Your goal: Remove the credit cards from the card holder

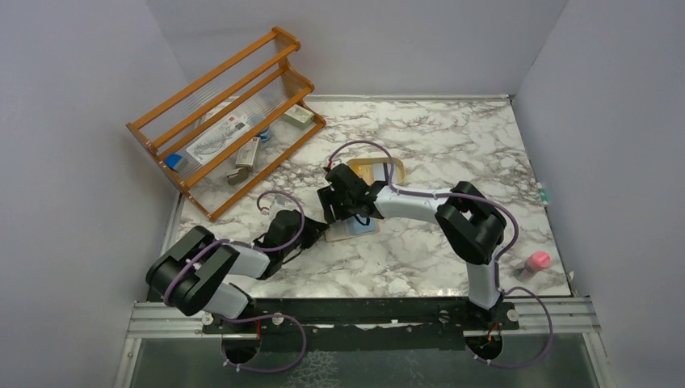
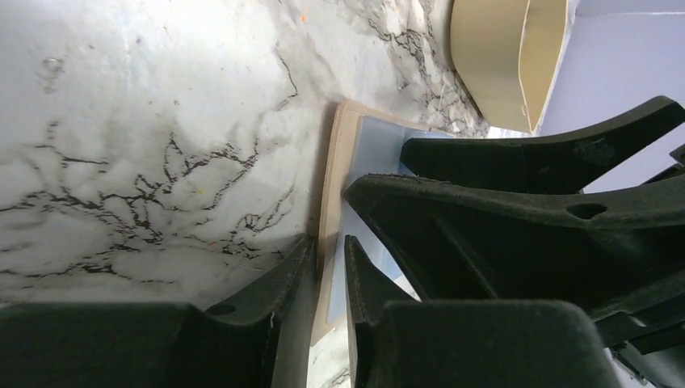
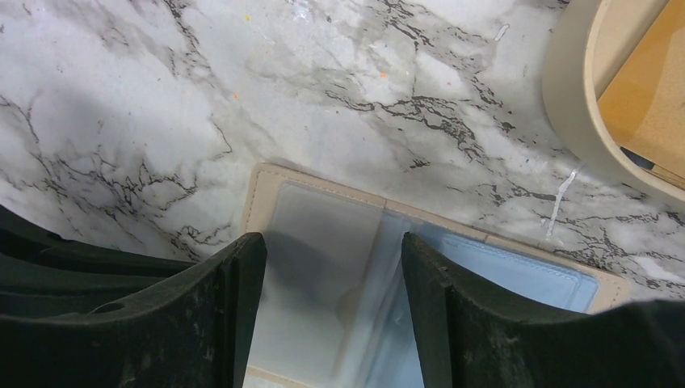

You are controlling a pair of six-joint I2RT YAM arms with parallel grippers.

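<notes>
Where it lies opened flat on the white marble-veined table (image 1: 452,145), the tan-beige square folding card holder (image 3: 517,271) shows its light blue lining and a clear pocket; my right pincer (image 3: 333,242) stands wide open over that pocket, gripping nothing; my left pincer (image 2: 329,242) straddles its tan edge, jaws narrowly parted, and whether they pinch I cannot tell; nearby sits a cream oval tray (image 3: 565,105) holding a yellow-orange flat card (image 3: 646,89).

Evenly lit white marble bench (image 1: 452,145) with grey veins, enclosed by plain pale lavender walls (image 1: 73,121). An orange wooden rack (image 1: 226,121) stands at 10 o'clock, a metal rail (image 1: 363,311) at 6.
</notes>
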